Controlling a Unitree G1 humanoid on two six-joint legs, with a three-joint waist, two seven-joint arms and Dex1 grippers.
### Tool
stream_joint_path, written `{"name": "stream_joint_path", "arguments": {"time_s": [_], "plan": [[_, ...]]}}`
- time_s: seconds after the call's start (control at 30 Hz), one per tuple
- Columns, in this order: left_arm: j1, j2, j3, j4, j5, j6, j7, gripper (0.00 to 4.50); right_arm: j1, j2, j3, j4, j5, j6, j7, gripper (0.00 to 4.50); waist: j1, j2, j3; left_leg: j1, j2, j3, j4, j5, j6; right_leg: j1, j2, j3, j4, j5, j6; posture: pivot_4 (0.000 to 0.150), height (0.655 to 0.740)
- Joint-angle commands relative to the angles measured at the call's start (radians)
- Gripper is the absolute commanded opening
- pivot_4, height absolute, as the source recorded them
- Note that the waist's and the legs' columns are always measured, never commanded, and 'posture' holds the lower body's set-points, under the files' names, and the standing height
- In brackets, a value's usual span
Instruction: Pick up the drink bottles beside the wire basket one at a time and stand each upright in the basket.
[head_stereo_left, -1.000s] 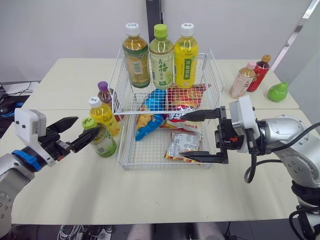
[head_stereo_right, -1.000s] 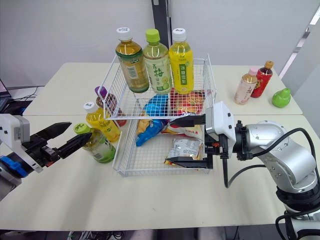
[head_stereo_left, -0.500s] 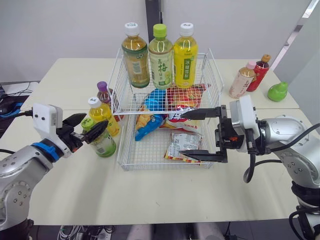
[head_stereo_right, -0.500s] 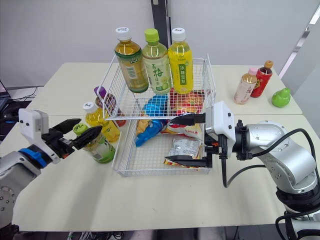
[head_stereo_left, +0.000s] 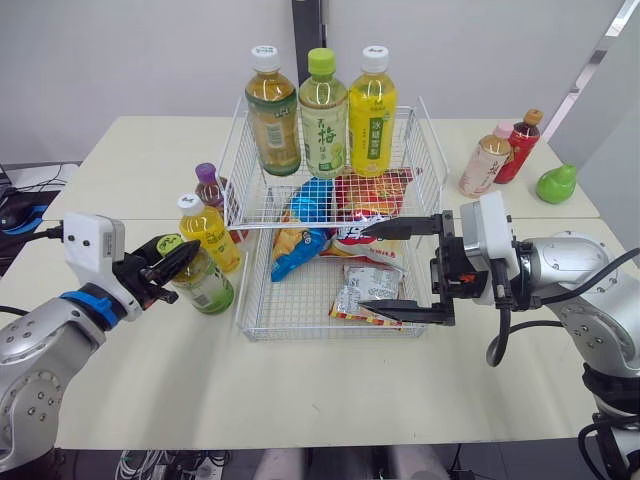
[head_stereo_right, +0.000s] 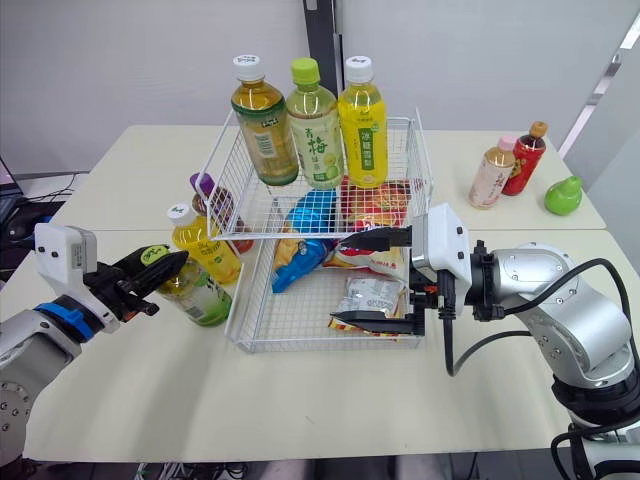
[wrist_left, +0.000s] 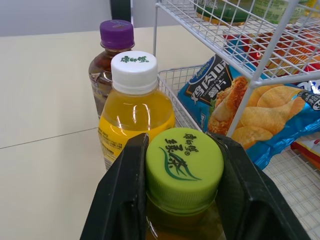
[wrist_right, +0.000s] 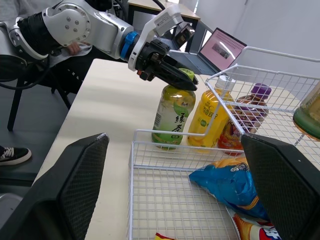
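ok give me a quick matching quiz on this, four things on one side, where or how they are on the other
Things
1. left gripper
2. right gripper
3. purple-capped bottle
4. green pear

Places or states
A. open, at the wire basket's right side
B. on the table, far right
C. shut on the green-capped bottle's cap
D. standing left of the basket, behind the yellow bottle

Pairs: 1-C, 2-A, 3-D, 4-B
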Motion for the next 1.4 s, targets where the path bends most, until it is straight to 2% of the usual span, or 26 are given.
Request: {"name": "stream_joint_path", "arguments": {"time_s": [0.03,0.17,0.4,0.57,0.77,0.93,1.1,1.23,1.4], "plan": [[0.023,0.013,0.037,-0.047,-0.041,-0.001,-0.026,1.37,-0.012,-0.002,-0.023,-0.003,-0.004,-0.030,0.005,4.50,0.000,0.000,0.000,0.000,0.000,0.000,0.000,0.000,0.000,0.000,0.000,0.000,0.000,0.000,0.000,0.150,0.7400],[0.044,0.042,0.079,-0.055,-0.072,0.009,-0.052,1.37,-0.023,-0.007,-0.040,0.008,0.011,-0.029,0.010,4.50,0.000,0.000,0.000,0.000,0.000,0.000,-0.001,0.000,0.000,0.000,0.000,0.000,-0.001,0.000,0.000,0.150,0.7400],[0.078,0.197,0.227,-0.020,-0.157,0.074,-0.175,1.37,-0.047,-0.032,-0.098,0.033,0.063,-0.017,0.033,4.50,-0.002,-0.002,0.001,-0.002,0.001,0.000,-0.003,0.000,0.000,-0.003,0.000,0.000,-0.001,0.000,-0.001,0.150,0.7400],[0.005,0.380,0.326,0.096,-0.243,0.184,-0.277,1.37,-0.052,-0.045,-0.134,0.050,0.080,-0.019,0.035,4.50,-0.003,-0.002,0.001,-0.002,0.001,0.001,-0.005,0.000,0.000,-0.004,0.001,-0.001,0.000,-0.002,-0.002,0.150,0.7400],[-0.163,0.537,0.322,0.261,-0.305,0.263,-0.317,1.37,-0.048,-0.056,-0.151,0.060,0.066,-0.055,0.062,4.50,-0.005,-0.002,0.002,-0.001,0.001,0.004,-0.009,0.000,0.000,-0.006,0.004,0.000,0.000,-0.002,-0.002,0.150,0.7400],[-0.439,0.681,0.191,0.431,-0.377,0.263,-0.336,1.37,-0.064,-0.090,-0.172,0.067,0.111,-0.034,0.099,4.50,-0.005,-0.005,0.004,-0.002,0.002,0.005,-0.010,0.000,-0.001,-0.008,0.005,-0.001,0.001,-0.002,-0.003,0.150,0.7400],[-0.755,0.735,-0.016,0.549,-0.432,0.263,-0.348,1.37,-0.054,-0.119,-0.191,0.067,0.131,-0.018,0.107,4.50,-0.008,-0.005,0.004,-0.002,0.001,0.007,-0.012,0.000,0.000,-0.008,0.005,0.000,0.000,-0.002,-0.002,0.150,0.7400],[-1.038,0.708,-0.219,0.607,-0.408,0.296,-0.396,1.37,-0.042,-0.129,-0.198,0.059,0.137,-0.017,0.095,4.50,-0.008,-0.006,0.005,-0.002,0.001,0.006,-0.011,0.000,-0.001,-0.007,0.005,-0.001,0.001,-0.002,-0.002,0.150,0.7400],[-1.392,0.561,-0.441,0.702,-0.308,0.367,-0.481,1.37,-0.032,-0.132,-0.211,0.048,0.142,-0.012,0.071,4.50,-0.008,-0.007,0.006,-0.003,0.001,0.007,-0.011,0.001,-0.001,-0.007,0.006,-0.001,0.001,-0.004,0.002,0.150,0.7400]]}}
